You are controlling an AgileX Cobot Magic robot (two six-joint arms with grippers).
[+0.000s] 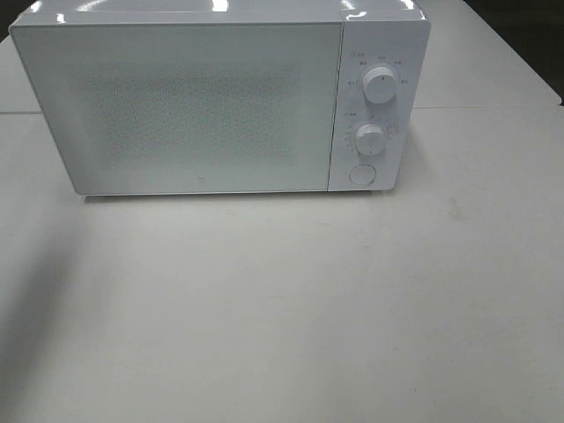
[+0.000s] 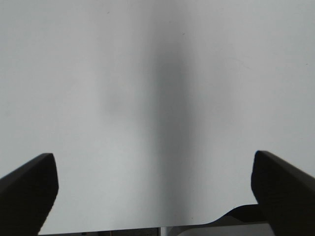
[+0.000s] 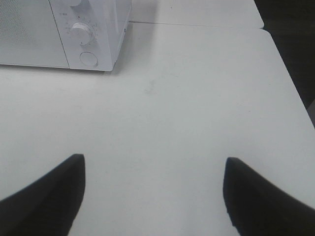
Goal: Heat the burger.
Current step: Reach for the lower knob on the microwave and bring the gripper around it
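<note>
While my left gripper (image 2: 152,162) and right gripper (image 3: 153,161) hang spread wide and empty over the white table (image 1: 282,308), the burger is nowhere in sight, and the white microwave (image 1: 176,97) stands closed. I expect the burger to be soft, light and squashable, so I would hold it gently across the bun's sides.

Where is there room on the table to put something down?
The whole front of the table is bare, from the shut door of the microwave to the near edge. A bare strip also runs right of the microwave, out to the table's edge. Only the back is crowded, where the microwave stands.
</note>
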